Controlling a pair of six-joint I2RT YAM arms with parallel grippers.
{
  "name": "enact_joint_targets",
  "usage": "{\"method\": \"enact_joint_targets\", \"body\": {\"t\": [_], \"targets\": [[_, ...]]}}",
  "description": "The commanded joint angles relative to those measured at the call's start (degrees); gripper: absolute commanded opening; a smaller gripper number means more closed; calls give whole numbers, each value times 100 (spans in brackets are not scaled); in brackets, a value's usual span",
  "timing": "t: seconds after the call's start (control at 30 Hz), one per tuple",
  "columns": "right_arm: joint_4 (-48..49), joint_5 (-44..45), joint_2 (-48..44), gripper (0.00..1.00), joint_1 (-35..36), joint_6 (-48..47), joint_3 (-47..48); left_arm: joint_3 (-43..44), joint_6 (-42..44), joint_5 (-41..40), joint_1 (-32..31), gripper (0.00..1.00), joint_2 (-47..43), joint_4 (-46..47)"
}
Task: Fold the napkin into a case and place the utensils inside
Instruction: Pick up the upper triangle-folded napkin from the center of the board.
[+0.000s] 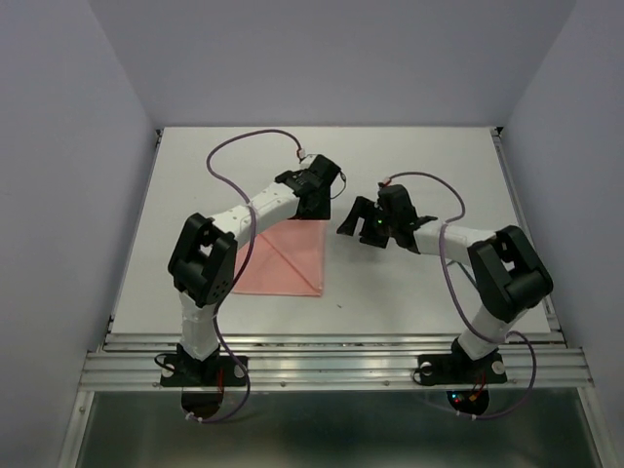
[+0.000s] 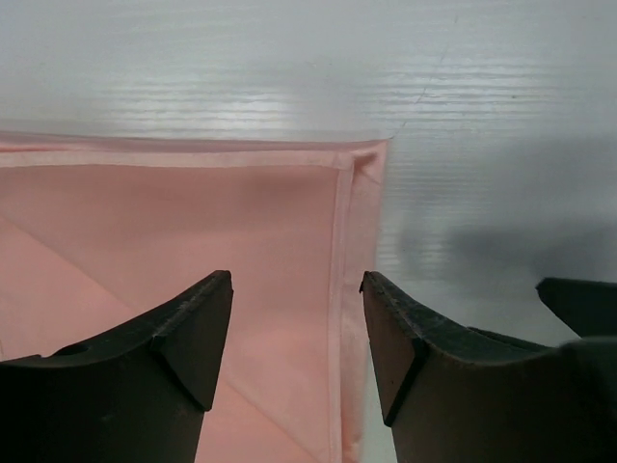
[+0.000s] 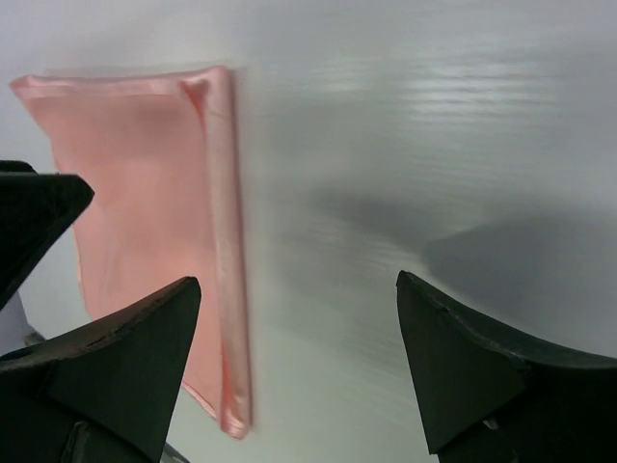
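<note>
The salmon-pink napkin (image 1: 285, 259) lies flat on the white table as a folded square with a diagonal crease. My left gripper (image 1: 314, 207) hangs open over its far right corner; in the left wrist view the hemmed corner (image 2: 359, 164) and right edge run between the spread fingers (image 2: 198, 333). My right gripper (image 1: 349, 220) is open just right of the napkin, above bare table; its view shows the napkin's folded edge (image 3: 224, 241) to the left of its open jaws. Part of a utensil is in view beside my right arm.
Purple cables (image 1: 234, 156) loop over the table behind the left arm and beside the right arm (image 1: 444, 234). The two grippers sit close together near the table's middle. A metal rail (image 1: 331, 366) runs along the near edge.
</note>
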Motion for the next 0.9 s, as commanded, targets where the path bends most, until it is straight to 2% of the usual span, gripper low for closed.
{"method": "enact_joint_targets", "body": {"t": [0.0, 0.1, 0.2, 0.4, 0.67, 0.87], "targets": [[-163, 769, -854, 88, -386, 221, -898, 624, -38, -177, -199, 69, 442, -277], [-260, 980, -1399, 88, -501, 361, -1472, 1134, -12, -379, -357, 77, 890, -558], [-410, 1068, -1812, 88, -501, 467, -1753, 1460, 41, -493, -463, 77, 1242, -708], [-418, 1042, -2148, 89, -501, 581, -2193, 1917, -74, -977, -577, 70, 1813, -1103], [-575, 1024, -2297, 89, -501, 582, -2159, 2207, -65, -1144, -718, 64, 2174, -1227], [-568, 972, -2200, 89, -501, 546, -2088, 2462, -38, -1626, -823, 60, 2481, -1480]]}}
